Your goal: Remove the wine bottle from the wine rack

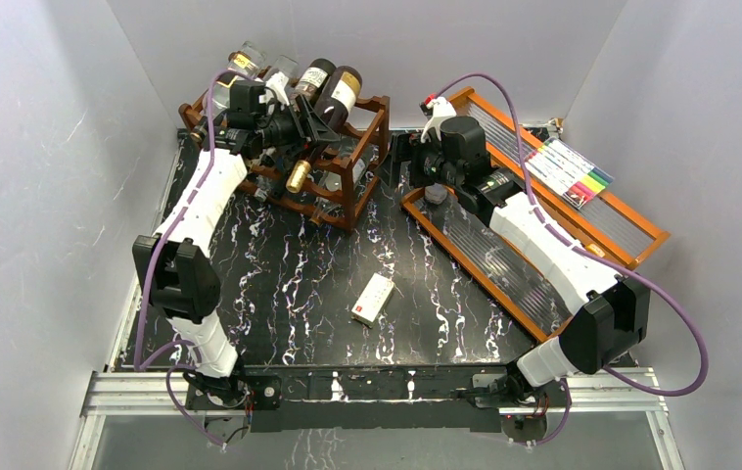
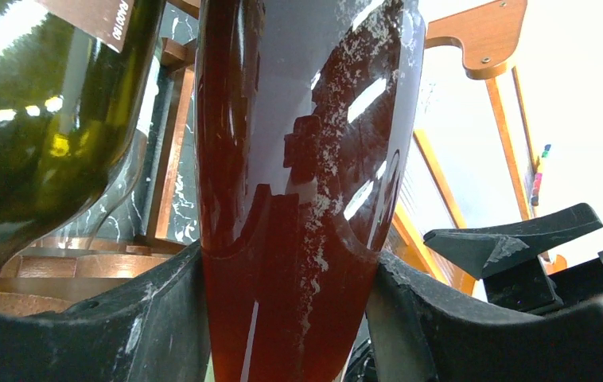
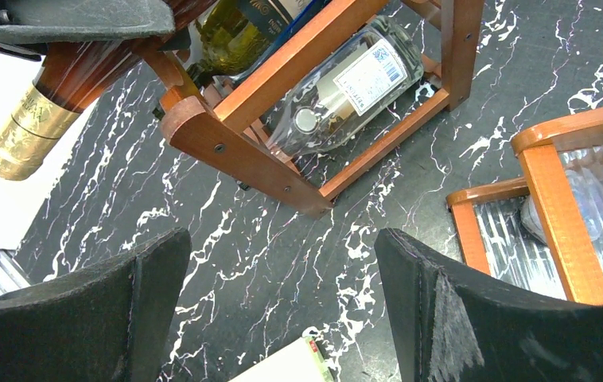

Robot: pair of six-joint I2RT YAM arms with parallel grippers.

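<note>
The dark reddish-brown wine rack [image 1: 355, 188] stands at the back left and holds several bottles. My left gripper [image 1: 301, 125] is shut on a red-brown wine bottle [image 2: 306, 159], a finger [image 2: 147, 318] pressed on each side of its body. The bottle's gold-foil neck [image 1: 299, 176] sticks out of the rack's front. In the right wrist view the neck [image 3: 24, 123] shows beside a rack post [image 3: 243, 163]. I cannot tell whether the bottle still rests on the rails. My right gripper [image 1: 404, 155] is open and empty over the table [image 3: 282, 263], right of the rack.
Two dark labelled bottles [image 1: 333, 90] and clear bottles [image 1: 247, 61] lie on the top tier. A green bottle [image 2: 36, 119] sits beside the held one, and a clear bottle [image 3: 346, 91] lies in the bottom tier. An orange stepped shelf [image 1: 543, 196] stands to the right. A white box [image 1: 373, 299] lies mid-table.
</note>
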